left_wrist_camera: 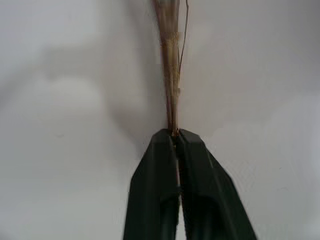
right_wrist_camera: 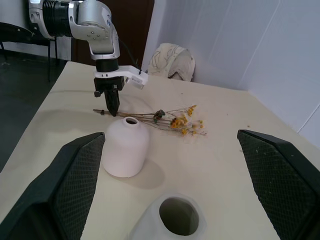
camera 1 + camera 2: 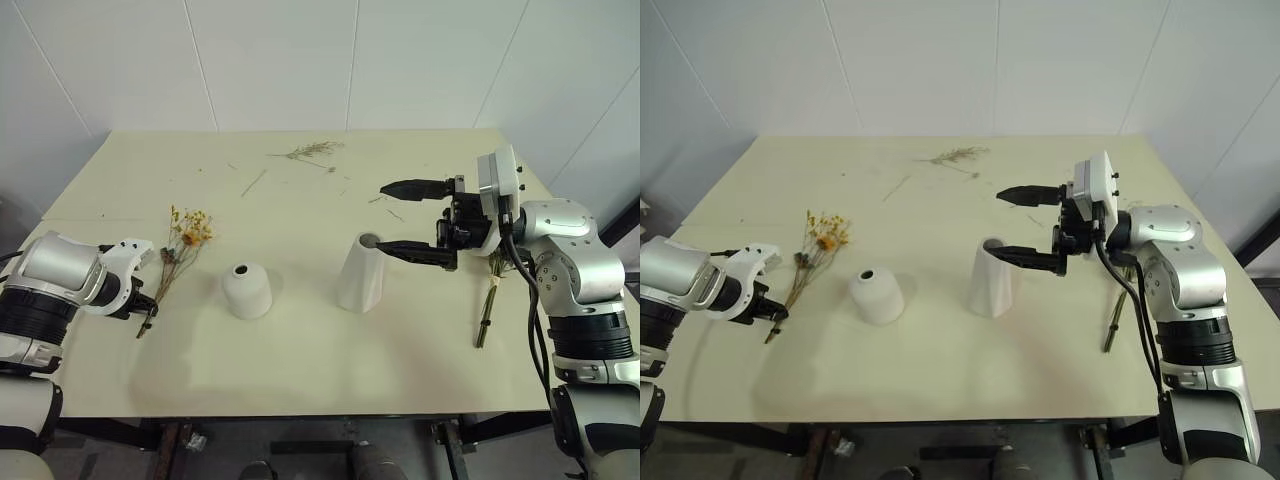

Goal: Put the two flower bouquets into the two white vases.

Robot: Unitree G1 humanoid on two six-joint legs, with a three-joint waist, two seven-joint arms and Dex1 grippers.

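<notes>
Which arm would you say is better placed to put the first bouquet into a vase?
Left: its gripper is shut on the yellow bouquet's stems beside the short vase; the right gripper hangs open.

My two head cameras look forward and down over the pale yellow counter (image 3: 300, 370), sharing nearly the same scene. My left wrist camera sits very close, looking along my left jaws (image 1: 176, 137) at thin brown stems (image 1: 170, 60). My right wrist camera faces level across the counter, sharing the short rounded white vase (image 2: 126, 147) with the head views.
</notes>
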